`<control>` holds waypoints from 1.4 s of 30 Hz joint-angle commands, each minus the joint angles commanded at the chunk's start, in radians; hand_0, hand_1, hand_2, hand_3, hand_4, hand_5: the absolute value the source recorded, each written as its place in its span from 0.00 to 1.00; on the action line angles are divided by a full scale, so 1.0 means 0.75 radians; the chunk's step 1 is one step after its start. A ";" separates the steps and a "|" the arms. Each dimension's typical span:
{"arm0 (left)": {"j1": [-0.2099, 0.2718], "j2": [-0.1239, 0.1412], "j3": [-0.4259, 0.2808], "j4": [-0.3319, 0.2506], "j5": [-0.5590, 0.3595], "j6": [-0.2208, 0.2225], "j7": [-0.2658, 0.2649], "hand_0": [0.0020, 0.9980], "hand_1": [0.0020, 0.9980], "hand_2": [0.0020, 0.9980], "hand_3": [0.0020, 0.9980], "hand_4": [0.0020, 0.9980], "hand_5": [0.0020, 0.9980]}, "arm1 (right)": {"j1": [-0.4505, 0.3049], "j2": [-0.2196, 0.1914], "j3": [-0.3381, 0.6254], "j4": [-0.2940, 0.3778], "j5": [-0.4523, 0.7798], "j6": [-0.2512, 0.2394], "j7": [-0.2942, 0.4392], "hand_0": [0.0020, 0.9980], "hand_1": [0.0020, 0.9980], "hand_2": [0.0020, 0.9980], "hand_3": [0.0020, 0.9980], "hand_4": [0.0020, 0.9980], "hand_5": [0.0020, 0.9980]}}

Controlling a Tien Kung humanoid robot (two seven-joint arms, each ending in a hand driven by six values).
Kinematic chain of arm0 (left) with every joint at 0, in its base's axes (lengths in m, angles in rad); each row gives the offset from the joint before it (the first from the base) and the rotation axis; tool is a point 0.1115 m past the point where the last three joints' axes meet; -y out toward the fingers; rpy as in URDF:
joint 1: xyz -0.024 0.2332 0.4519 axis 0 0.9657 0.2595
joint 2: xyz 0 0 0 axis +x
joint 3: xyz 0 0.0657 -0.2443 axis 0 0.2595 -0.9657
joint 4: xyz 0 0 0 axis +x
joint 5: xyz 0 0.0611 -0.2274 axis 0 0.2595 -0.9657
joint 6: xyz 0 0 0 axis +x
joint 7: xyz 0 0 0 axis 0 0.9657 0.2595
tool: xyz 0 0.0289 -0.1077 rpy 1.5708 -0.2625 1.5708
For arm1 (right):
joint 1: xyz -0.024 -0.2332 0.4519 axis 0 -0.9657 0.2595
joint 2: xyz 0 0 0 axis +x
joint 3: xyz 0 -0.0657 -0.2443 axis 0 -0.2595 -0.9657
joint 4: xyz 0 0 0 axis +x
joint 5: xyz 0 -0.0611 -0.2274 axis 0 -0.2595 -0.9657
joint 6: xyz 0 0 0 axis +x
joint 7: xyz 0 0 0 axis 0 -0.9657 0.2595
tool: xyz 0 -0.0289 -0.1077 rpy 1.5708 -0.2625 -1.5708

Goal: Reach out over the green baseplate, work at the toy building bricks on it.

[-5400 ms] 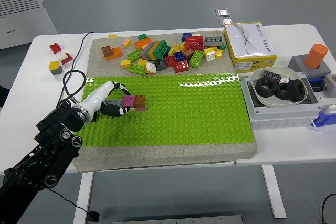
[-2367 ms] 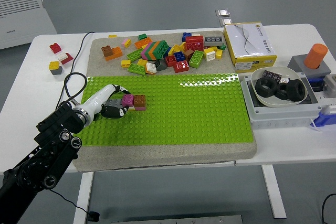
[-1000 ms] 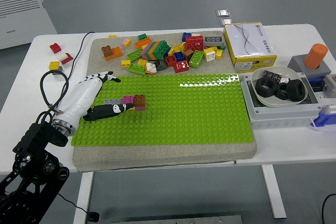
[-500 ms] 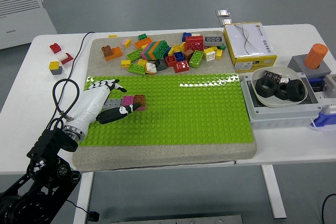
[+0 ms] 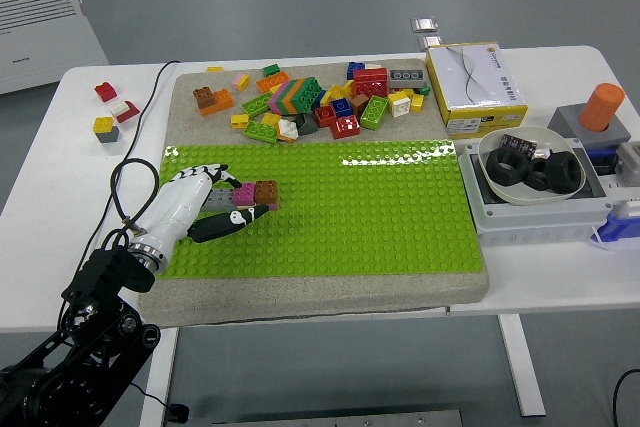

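A green baseplate (image 5: 350, 207) lies on a grey mat. On its left part stands a short row of bricks: a grey brick, a magenta brick (image 5: 245, 193) and a brown brick (image 5: 266, 192). My left hand (image 5: 205, 202) lies flat over the left end of that row, fingers spread and holding nothing. Its black thumb (image 5: 232, 221) points right, just below the magenta brick. The grey brick is mostly in view, only its left end hidden under the hand. A pile of loose coloured bricks (image 5: 310, 102) lies on the mat behind the plate. The right arm is not in view.
A yellow and white box (image 5: 475, 87) stands at the back right. A grey tray with a white bowl of black rings (image 5: 530, 169) sits right of the plate. An orange cylinder (image 5: 602, 107) stands far right. Three small bricks (image 5: 108, 107) lie at the table's far left.
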 joint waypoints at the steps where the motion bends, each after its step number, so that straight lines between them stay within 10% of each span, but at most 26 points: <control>1: -0.002 -0.001 0.003 0.005 0.000 -0.001 0.001 0.98 0.94 0.90 0.66 1.00 0.88 | 0.000 0.000 -0.001 0.000 0.001 0.000 0.000 0.67 0.65 0.74 0.76 0.79 0.99; 42: -0.024 -0.029 0.015 0.084 -0.059 0.000 0.004 0.97 0.93 0.90 0.67 0.99 0.83 | 0.000 0.003 -0.008 0.000 0.008 -0.001 -0.001 0.67 0.65 0.74 0.76 0.79 0.99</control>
